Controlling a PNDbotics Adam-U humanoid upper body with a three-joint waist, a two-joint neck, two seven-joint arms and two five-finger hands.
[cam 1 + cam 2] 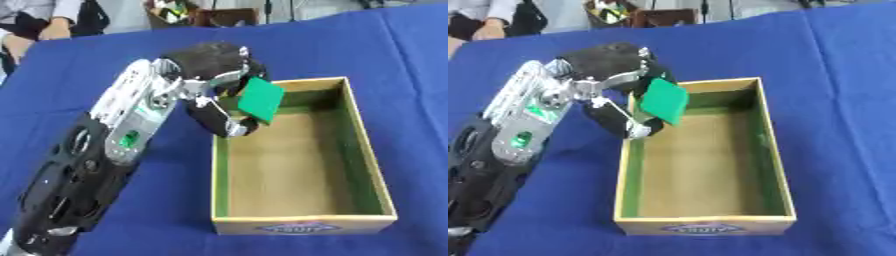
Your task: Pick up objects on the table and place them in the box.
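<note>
I have the left hand [214, 67] up over the far left corner of the box [367, 150], its dark fingers and thumb curled onto a green block [261, 100]. The block is a smooth, square-edged piece, tilted on one corner so it reads as a diamond, and it hangs just inside the box's left wall near the far end, above the floor rather than lying on it. One finger [229, 124] reaches down just inward of that wall, well above the rim.

The box is a long, shallow rectangle of pale wood with a plain brown floor and green-lined inner walls. A blue oval label [300, 228] sits on its near end panel. It rests on a table [394, 50] draped in deep blue cloth that lies smooth and matte, toward the near right part of the surface.

My left arm [105, 150] comes in from the near left corner, silver casing at the forearm, black shell lower down, with a small green light on it. The right hand shows in neither view.
</note>
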